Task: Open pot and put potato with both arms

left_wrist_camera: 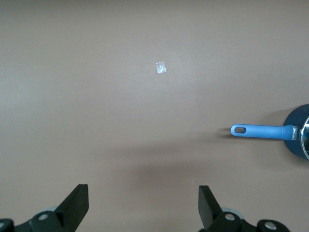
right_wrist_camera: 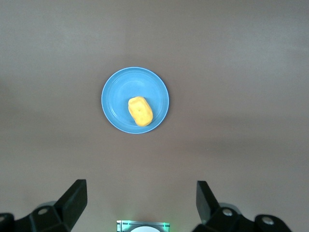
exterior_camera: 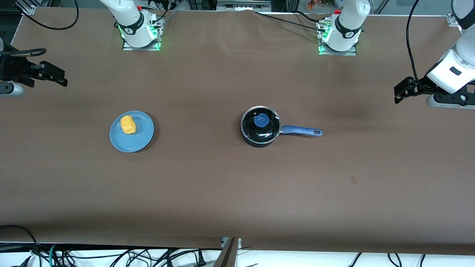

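The lidded pot sat mid-table; the potato lay on a blue plate toward the right arm's end. Left claw and right claw waited wide and empty over the table's ends.

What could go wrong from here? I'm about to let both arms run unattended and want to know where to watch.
1. The glass lid is still on the pot, and its blue knob is a small target; the open left gripper might slip off it.
2. The pot is light-looking and unsecured; a skewed lift could drag it by the handle.
3. The potato lies loose on the blue plate; the open right gripper might nudge it off.
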Controlling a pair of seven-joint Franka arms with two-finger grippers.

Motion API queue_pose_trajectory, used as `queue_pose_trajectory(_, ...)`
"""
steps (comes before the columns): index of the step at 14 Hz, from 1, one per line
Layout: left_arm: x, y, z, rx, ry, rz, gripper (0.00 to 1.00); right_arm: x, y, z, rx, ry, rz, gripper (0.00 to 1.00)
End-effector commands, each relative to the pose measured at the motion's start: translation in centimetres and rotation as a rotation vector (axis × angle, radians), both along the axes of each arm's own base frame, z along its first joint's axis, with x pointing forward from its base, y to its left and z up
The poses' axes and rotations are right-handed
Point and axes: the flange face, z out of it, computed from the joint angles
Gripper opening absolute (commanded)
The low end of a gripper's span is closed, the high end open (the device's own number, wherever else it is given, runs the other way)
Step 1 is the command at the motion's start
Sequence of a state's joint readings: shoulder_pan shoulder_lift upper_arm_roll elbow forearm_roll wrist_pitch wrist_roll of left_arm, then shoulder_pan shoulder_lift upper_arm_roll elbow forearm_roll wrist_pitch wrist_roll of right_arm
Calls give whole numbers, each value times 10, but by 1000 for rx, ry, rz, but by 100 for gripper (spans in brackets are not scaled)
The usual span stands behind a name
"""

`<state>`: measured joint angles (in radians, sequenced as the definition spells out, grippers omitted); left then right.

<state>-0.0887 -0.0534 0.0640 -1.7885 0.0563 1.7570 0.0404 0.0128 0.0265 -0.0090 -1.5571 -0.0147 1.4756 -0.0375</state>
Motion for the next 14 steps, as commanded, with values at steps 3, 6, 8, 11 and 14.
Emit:
queue_pose_trajectory(3, 4, -2, -1, -22, 23, -2, 100, 2, -1, 6, 0, 3, 1, 100)
queue_pose_trajectory(6, 7, -8, -8, -22, 33, 14, 100, 2, -2, 6, -2, 3, 1, 100)
queue_pose_trajectory(8, 6, -9, -8, -22, 35, 15, 100, 2, -1, 6, 0, 3, 1, 100)
queue_pose_trajectory(11, 6, -9, -10, -21, 43, 20, 100, 2, -1, 6, 0, 4, 3, 100)
queue_pose_trajectory(14, 10, -33, -21, -19, 57, 79, 100, 4, 0, 3, 0, 6, 3, 100)
